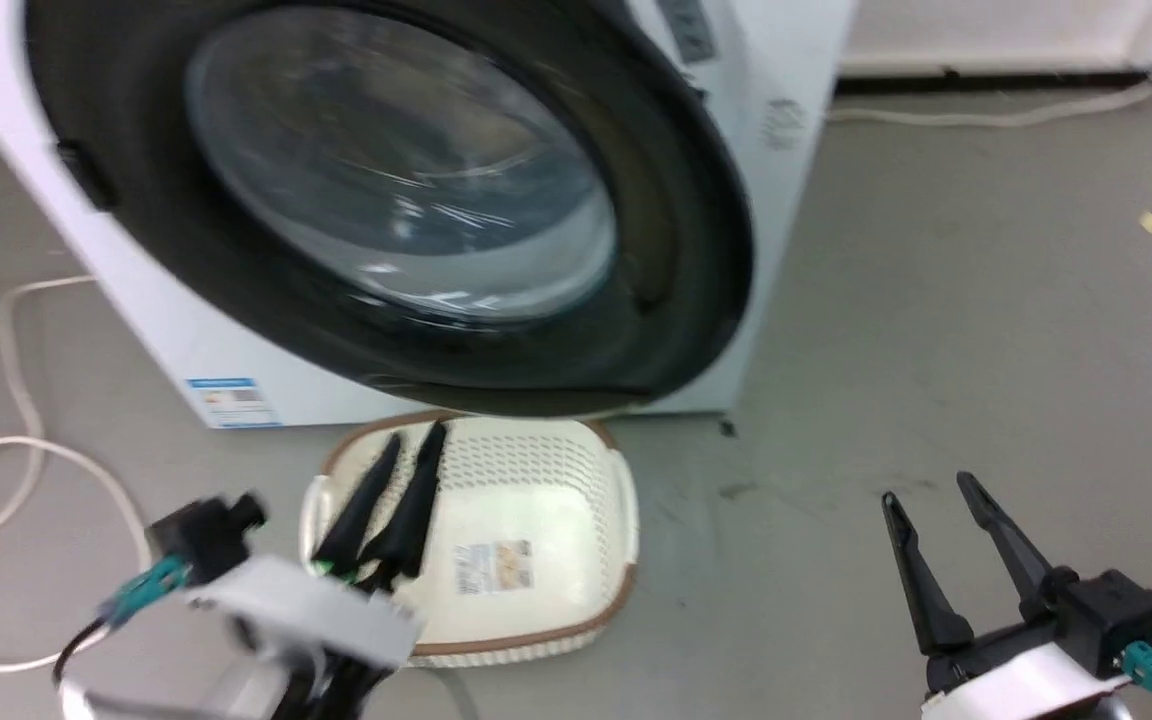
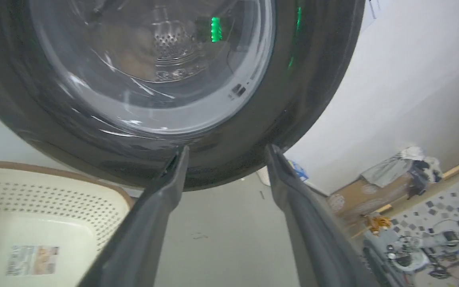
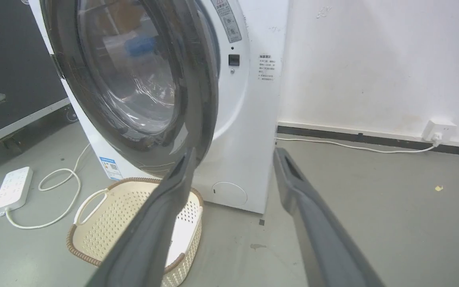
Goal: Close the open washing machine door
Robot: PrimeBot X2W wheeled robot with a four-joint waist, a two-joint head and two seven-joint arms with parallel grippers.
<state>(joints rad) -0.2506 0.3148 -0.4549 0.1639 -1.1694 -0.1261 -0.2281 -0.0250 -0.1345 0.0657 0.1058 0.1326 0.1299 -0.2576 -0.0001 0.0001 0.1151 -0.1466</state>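
While the washing machine door [image 1: 386, 200] stands ajar, swung slightly off the front of the white washer [image 1: 796, 100], the left hand [image 1: 415, 434] hovers at the washer's foot just under the door's lower rim, above a cream basket [image 1: 556, 450], fingers spread and empty. The right hand [image 1: 926, 488], also spread and empty, hangs well apart from the washer, off its right corner.

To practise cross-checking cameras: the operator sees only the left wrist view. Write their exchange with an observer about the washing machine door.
Operator: Door latched?
Observer: No; the right wrist view shows the washing machine door angled off the washer front.
Operator: Right gripper?
Observer: The right gripper is low over the floor, jaws open, clear of the door.
Operator: Floor hazards?
Observer: A white power strip lies beside the washer.
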